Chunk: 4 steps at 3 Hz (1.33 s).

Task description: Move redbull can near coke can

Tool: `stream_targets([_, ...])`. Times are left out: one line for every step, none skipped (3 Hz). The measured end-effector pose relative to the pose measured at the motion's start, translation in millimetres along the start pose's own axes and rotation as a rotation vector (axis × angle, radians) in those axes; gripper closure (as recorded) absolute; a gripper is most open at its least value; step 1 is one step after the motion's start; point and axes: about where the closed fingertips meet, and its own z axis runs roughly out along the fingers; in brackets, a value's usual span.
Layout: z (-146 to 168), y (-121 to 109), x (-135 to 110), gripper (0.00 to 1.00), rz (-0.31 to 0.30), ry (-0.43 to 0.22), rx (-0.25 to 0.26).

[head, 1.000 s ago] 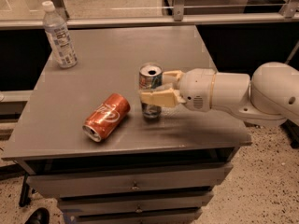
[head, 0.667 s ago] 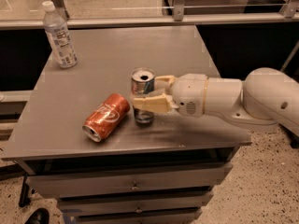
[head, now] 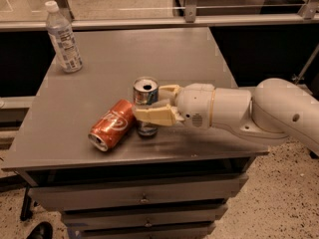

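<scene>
Redbull can (head: 145,94) upright, front-centre of desk (head: 149,49), between fingers of opening end effector (head: 148,103).
Slim metal cyl., silver top w/ dark opening; mid-body hidden by cream plastic end effector. Coke can (head: 111,125), glossy red-orange, lies on its side just beside it. Contact btwn cans: can't tell.

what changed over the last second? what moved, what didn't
The gripper moved the upright redbull can toward the coke can; it now stands close beside it, and whether they touch is unclear. The gripper is now opening to release the redbull can. The coke can, on its side, and the water bottle stayed put.
</scene>
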Motion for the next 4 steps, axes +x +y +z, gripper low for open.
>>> stream_targets([-0.1,1.8,1.3,0.38,0.004,-0.003,0.0])
stream_targets([-0.6,2.4,2.0,0.13,0.007,-0.006,0.0])
stream_targets([-3.0,0.4,0.9,0.0,0.008,-0.009,0.005])
stream_targets([-9.6,-6.0,-4.1,0.0,-0.003,-0.013,0.017])
